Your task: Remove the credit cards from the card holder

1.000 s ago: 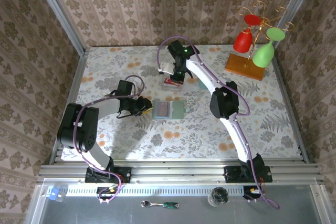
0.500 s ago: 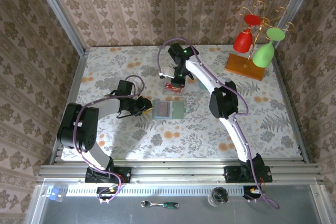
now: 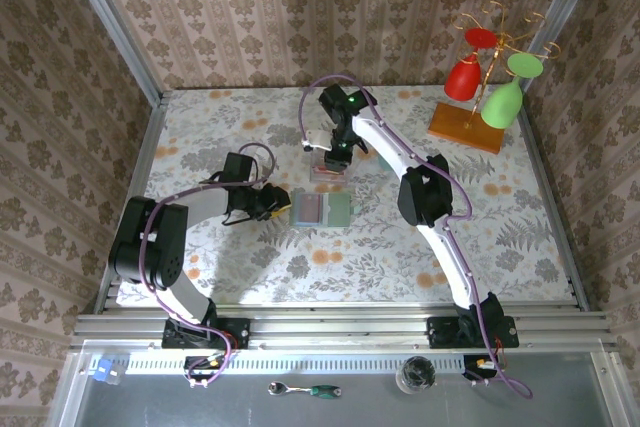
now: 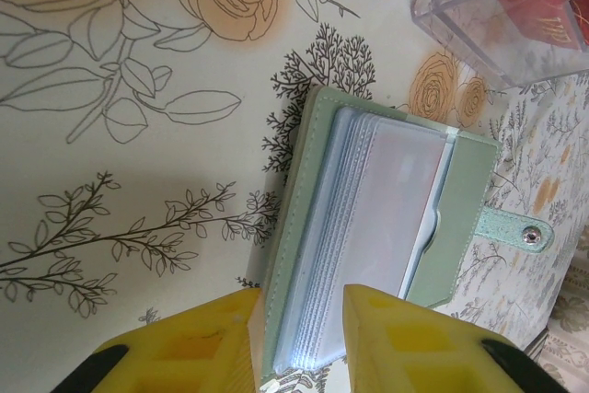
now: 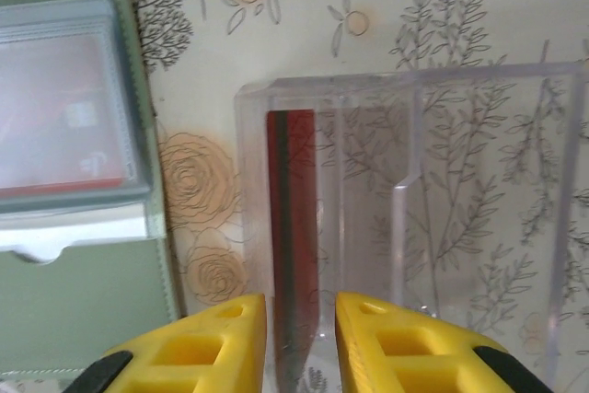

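Note:
The grey-green card holder [image 3: 320, 210] lies open on the floral table, its clear sleeves fanned [image 4: 368, 218]. My left gripper [image 3: 278, 205] is part open around its left edge, one yellow finger on either side of the cover and sleeve stack [image 4: 302, 338]. A red credit card [image 5: 64, 108] shows inside the top sleeve. My right gripper [image 3: 335, 152] hangs over a clear plastic box [image 5: 479, 227]. Its jaws [image 5: 301, 342] stand slightly open around a red credit card [image 5: 293, 227] that stands on edge in the box's left compartment.
The clear box [image 3: 330, 169] sits just beyond the card holder and holds red cards [image 4: 529, 6]. A wooden stand [image 3: 465, 127] with red and green glasses is at the back right. Patterned walls close in three sides of the table.
My right gripper moved slightly towards me over the clear box and its jaws opened off the red card, which now stands in the box. The left gripper and card holder stayed put.

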Motion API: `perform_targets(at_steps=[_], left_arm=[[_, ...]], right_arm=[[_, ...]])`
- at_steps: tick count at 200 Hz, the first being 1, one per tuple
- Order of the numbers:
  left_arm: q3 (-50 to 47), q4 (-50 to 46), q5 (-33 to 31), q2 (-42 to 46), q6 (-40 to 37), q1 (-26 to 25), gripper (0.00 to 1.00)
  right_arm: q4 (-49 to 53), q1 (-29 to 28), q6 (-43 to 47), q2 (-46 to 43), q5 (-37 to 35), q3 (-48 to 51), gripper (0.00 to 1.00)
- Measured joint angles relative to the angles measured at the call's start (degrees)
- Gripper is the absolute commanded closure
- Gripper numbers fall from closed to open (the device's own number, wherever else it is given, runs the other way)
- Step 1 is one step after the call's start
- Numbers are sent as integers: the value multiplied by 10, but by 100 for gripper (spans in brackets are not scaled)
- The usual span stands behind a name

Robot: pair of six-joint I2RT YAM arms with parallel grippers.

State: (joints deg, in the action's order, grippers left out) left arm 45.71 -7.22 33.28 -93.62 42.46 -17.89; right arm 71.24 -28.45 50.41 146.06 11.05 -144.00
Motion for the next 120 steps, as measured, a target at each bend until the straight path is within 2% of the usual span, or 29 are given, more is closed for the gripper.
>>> perform_targets(at_steps=[97, 120], left_arm=[[0, 8, 2, 0, 0, 0, 71], [0, 11, 4, -1, 0, 0, 71]], right_arm=[[-97, -1, -16, -47, -59, 53, 76], [-118, -1, -20, -58, -67, 64, 80]])
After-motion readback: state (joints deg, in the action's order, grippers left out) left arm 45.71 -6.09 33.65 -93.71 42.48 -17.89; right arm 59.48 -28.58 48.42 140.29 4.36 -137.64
